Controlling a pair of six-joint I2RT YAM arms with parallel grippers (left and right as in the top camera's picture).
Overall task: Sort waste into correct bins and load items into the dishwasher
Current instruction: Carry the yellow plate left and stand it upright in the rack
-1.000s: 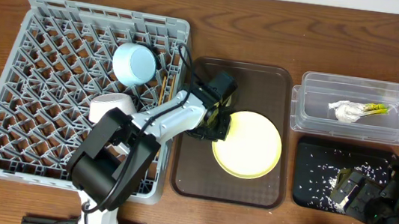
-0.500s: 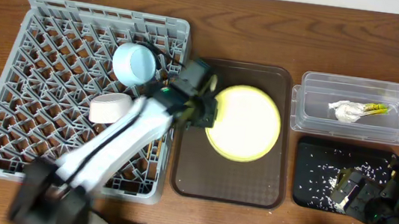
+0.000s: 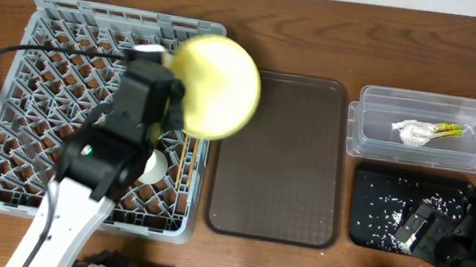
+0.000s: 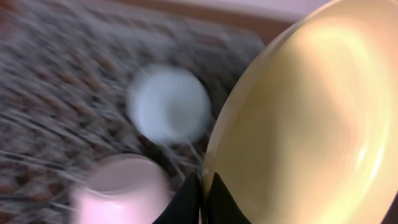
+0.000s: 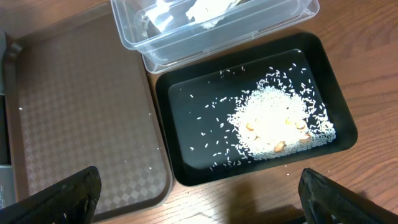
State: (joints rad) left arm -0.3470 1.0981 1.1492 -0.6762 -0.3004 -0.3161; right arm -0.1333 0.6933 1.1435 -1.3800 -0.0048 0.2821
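The grey dish rack (image 3: 44, 102) is lying beneath the left gripper (image 4: 202, 198). Its jaws are pinching tight on the rim of the pale-yellow plate (image 3: 216, 86), which is tilting up above them, while the blue-sided bowl (image 4: 169, 102) and cream bowl (image 4: 121, 186) are sitting in the rack just beyond. The right gripper (image 5: 199, 208) is hanging with jaws spread wide: the brown serving tray (image 5: 81, 106) is lying ahead to their left, the black tray (image 5: 186, 99) of white crumbs (image 5: 273, 124) straight ahead, and beyond it the clear tub (image 5: 155, 50) holding the crumpled napkin (image 3: 413, 132) and yellow-green wrapper (image 3: 447, 129).
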